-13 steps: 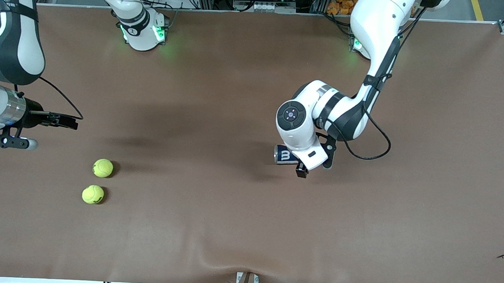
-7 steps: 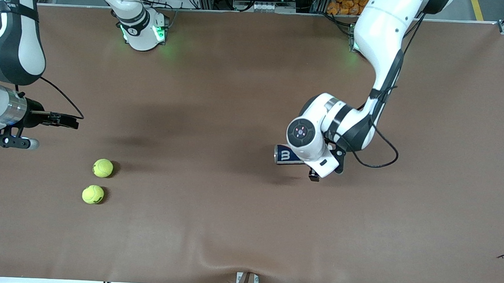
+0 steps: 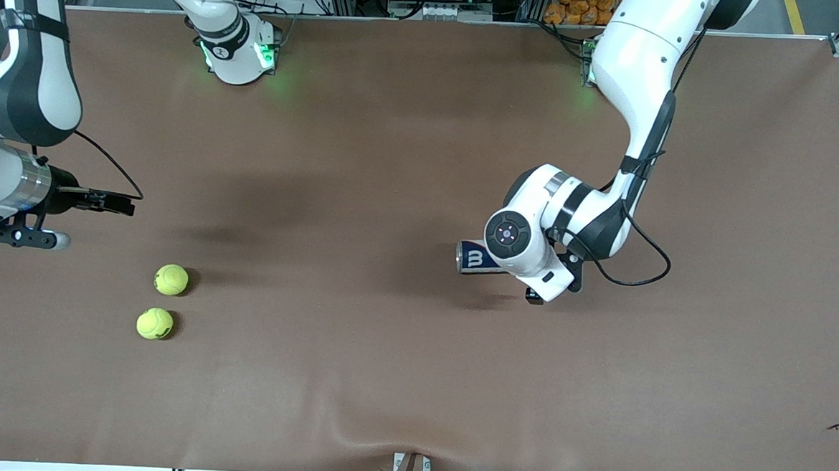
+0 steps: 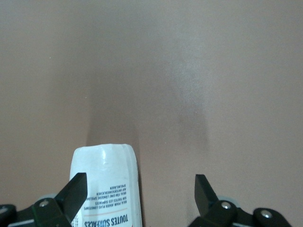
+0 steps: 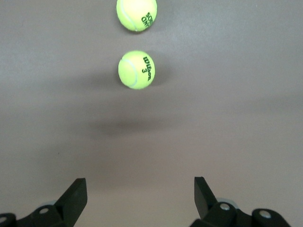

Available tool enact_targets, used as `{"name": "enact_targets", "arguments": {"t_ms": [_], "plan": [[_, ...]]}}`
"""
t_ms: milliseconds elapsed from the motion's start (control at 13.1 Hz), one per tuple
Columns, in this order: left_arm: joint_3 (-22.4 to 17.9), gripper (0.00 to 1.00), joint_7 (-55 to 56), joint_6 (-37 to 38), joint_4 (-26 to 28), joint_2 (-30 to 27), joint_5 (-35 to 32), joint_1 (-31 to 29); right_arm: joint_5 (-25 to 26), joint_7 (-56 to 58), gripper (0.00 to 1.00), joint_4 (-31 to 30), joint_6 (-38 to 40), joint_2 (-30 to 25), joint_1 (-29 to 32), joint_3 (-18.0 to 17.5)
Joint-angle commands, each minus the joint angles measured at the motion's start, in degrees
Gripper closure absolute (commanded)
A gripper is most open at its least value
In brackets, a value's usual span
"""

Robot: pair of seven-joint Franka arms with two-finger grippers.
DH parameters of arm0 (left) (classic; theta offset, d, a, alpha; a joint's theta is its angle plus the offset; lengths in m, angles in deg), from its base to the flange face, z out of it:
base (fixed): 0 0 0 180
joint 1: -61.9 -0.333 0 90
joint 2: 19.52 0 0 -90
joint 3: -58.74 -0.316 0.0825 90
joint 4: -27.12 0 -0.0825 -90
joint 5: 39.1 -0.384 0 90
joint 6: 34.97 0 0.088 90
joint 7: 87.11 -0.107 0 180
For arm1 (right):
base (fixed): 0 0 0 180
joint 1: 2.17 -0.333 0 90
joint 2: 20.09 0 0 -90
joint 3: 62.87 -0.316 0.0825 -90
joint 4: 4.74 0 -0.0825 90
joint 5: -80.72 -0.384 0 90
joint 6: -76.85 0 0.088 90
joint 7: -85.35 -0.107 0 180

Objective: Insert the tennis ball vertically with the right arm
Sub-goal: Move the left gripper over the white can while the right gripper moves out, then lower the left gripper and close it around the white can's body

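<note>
A: What lies nearest to the front camera?

B: Two yellow tennis balls, toward the right arm's end of the brown tabletop [image 3: 355,376]. The nearer tennis ball [image 3: 154,323] rests on the tabletop, and the farther tennis ball [image 3: 171,279] is just beside it, not touching.

A: And the right gripper [image 5: 139,201]?

B: It hangs over the tabletop at the right arm's end, a little farther from the front camera than the balls. Its fingers [image 5: 75,195] are spread apart and they hold nothing. In the right wrist view one ball shows the print "Wilson".

A: Where is the can?

B: The tennis ball can [image 3: 473,258] lies on its side near the middle of the tabletop, well apart from the balls. It has a blue label with a white letter; the left wrist view shows dark print on it.

A: And the left gripper [image 4: 142,198]?

B: It is low over the can. Its fingers [image 4: 204,191] are apart, and the can's end lies below them, touching neither.
</note>
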Motion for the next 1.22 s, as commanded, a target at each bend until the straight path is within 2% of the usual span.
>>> {"name": "enact_targets", "arguments": {"t_ms": [0,153,305,687,992,1145], "plan": [[0.0,0.0,2.1,2.2,-1.9,0.1,-0.1,1.3,0.7,-0.6,0.0,-3.0,-4.7,0.2,0.3,-0.2],[0.1,0.0,1.7,6.3,-1.8,-1.3,0.0,1.2,0.0,-4.6,0.0,-2.6,-5.4,1.7,-0.1,-0.3],[0.2,0.0,2.3,6.4,-2.1,-0.4,0.2,2.3,0.0,-8.2,0.0,-2.6,-6.9,3.1,-1.3,-0.3],[0.2,0.0,2.7,6.4,-4.5,0.2,0.4,2.9,0.0,-8.2,0.0,-2.7,-15.4,9.3,-1.6,-0.3],[0.2,0.0,3.9,6.1,-4.6,2.9,0.7,3.0,0.0,-7.7,0.0,-2.6,-14.6,8.7,-1.7,-0.3],[0.1,0.0,5.2,6.0,-4.8,3.4,0.3,4.6,0.0,-7.5,0.0,-2.4,-11.3,3.8,-1.5,-0.3]]}}
